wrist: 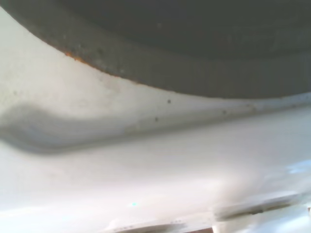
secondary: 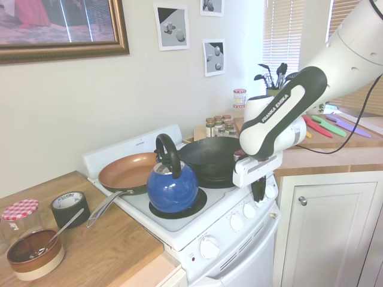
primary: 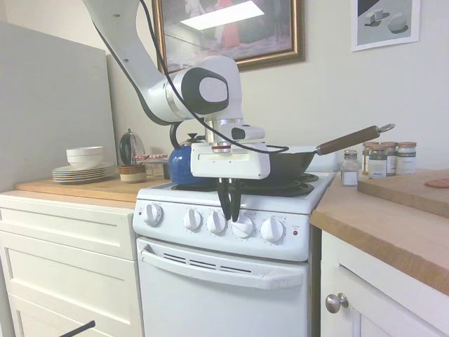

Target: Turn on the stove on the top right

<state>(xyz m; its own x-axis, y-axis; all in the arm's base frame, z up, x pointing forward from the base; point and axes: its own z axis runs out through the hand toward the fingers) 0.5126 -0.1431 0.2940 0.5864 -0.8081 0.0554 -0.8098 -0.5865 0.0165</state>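
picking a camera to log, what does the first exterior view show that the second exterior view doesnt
Only the first exterior view: the stack of plates, the small red light and the oven-door handle. Only the second: the copper pan, the tape roll and the checked-lid jar. Both: the stove, blue kettle, black wok and the gripper at the knobs.
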